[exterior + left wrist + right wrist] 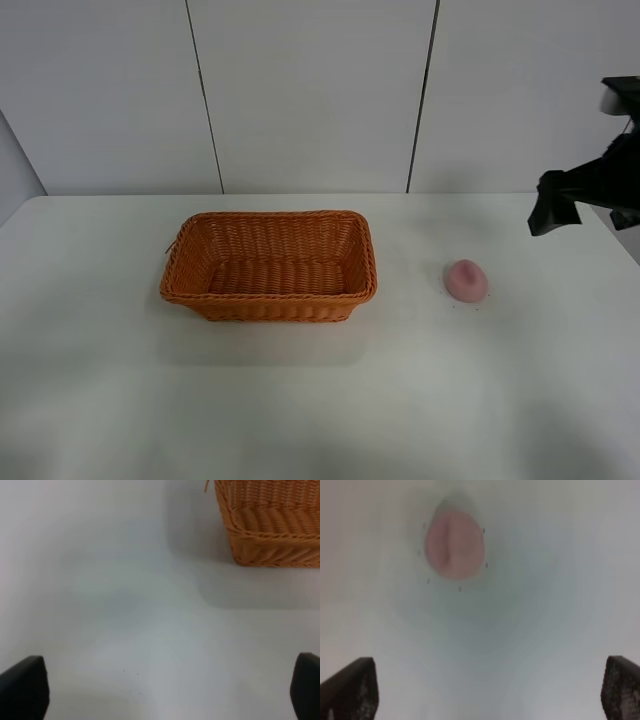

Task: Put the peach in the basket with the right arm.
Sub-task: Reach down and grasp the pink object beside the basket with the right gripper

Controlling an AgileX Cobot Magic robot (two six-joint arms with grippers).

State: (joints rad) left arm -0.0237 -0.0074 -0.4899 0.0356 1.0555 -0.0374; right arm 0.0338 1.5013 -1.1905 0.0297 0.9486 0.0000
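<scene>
Hovering near the table's (300,400) right edge, my right gripper (485,692) is spread wide with nothing between its fingers. The peach (466,280) lies on bare white tabletop, well apart from the basket (368,250) on its left. A grey panelled wall (310,90) stands behind.

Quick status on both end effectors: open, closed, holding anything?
Left end effector: open, holding nothing.
Right end effector: open, holding nothing; the peach lies apart from it, not gripped.
</scene>
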